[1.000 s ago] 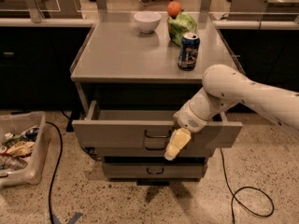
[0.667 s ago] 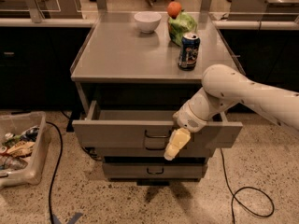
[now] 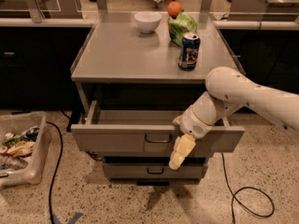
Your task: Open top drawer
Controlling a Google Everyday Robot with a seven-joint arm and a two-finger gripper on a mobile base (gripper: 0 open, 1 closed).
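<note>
The top drawer (image 3: 117,139) is a wide grey metal drawer under the cabinet top, pulled out toward me, with a small dark wire handle (image 3: 158,138) at centre. My gripper (image 3: 180,154) straddles the drawer's front panel, one finger inside the drawer and one in front, just right of and below the handle, its pale fingers pointing down. It holds nothing that I can see. A narrower grey drawer (image 3: 149,171) with a like handle sits below, pushed in.
On the grey cabinet top (image 3: 117,55) stand a white bowl (image 3: 147,21), a blue can (image 3: 188,51), a green bag (image 3: 184,27) and an orange (image 3: 174,8). A clear bin of litter (image 3: 18,148) sits on the floor at left. Black cables lie on the floor.
</note>
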